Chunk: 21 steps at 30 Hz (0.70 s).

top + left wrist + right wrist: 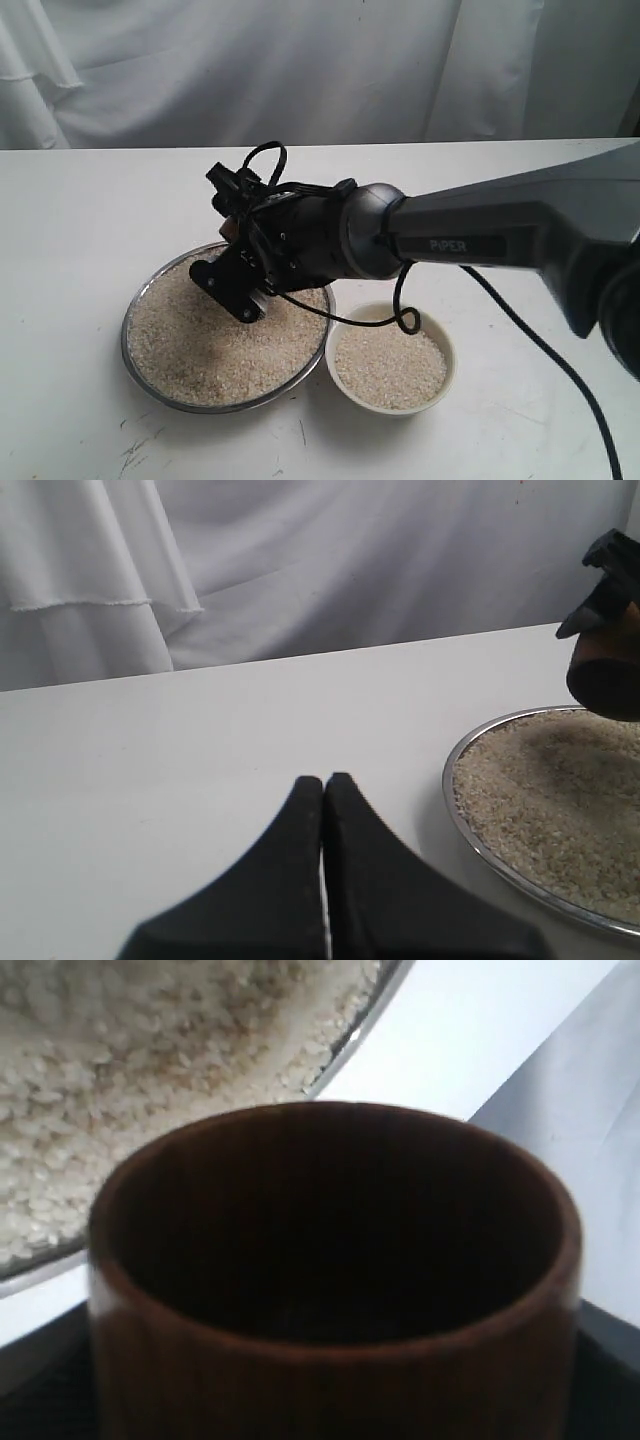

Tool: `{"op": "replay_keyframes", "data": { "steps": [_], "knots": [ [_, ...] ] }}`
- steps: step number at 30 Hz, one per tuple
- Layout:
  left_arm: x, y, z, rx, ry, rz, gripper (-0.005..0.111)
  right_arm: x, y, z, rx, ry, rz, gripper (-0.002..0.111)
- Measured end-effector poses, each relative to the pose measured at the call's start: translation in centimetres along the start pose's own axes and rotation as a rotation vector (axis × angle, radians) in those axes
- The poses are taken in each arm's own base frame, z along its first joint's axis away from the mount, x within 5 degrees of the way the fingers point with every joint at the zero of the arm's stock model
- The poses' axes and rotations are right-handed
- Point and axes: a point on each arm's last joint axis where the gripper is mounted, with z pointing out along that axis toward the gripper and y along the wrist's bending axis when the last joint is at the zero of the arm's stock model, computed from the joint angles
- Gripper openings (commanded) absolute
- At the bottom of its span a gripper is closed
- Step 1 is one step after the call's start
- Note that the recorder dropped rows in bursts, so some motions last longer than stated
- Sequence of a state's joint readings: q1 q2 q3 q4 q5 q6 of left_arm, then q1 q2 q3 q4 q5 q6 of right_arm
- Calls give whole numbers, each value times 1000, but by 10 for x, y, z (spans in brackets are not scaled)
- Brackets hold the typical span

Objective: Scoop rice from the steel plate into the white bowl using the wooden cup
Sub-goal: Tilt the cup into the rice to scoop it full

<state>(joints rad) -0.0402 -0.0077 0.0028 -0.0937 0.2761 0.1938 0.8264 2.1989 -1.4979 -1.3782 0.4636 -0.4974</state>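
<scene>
White table [80, 220], white draped cloth [300, 70] behind it. Fingers of the right gripper [235, 280] are clamped on the wooden cup [330, 1260], which sits between them with a dark interior. Below them is the rice [200, 350] in the steel plate [124, 345]. The white bowl [395, 408] touches the plate, off to one side of those fingers. Fingers of the left gripper [325, 805] are pressed together and hold nothing; the plate rim is well away from their tips.

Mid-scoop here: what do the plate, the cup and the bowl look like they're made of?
The steel plate looks like metal, likely stainless steel: thin, shiny silver rim with reflections. The wooden cup looks like wood: orange-brown with faint grain lines, smooth low-sheen finish, dark inside. The white bowl is probably glazed ceramic, though plastic is possible: thick, smooth cream-white rim.
</scene>
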Motion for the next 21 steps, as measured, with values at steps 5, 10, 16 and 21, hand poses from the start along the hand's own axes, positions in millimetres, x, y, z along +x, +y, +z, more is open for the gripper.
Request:
{"op": "replay_keyframes", "data": {
  "steps": [5, 10, 16, 21],
  "knots": [
    [0, 0, 0, 0, 0, 0, 0, -12, 5, 5, -12, -13, -32, 0],
    [0, 0, 0, 0, 0, 0, 0, -24, 15, 13, -42, -17, -62, 0],
    [0, 0, 0, 0, 0, 0, 0, -35, 18, 14, -51, -24, -102, 0],
    [0, 0, 0, 0, 0, 0, 0, -41, 19, 12, -66, -39, -78, 0]
  ]
}}
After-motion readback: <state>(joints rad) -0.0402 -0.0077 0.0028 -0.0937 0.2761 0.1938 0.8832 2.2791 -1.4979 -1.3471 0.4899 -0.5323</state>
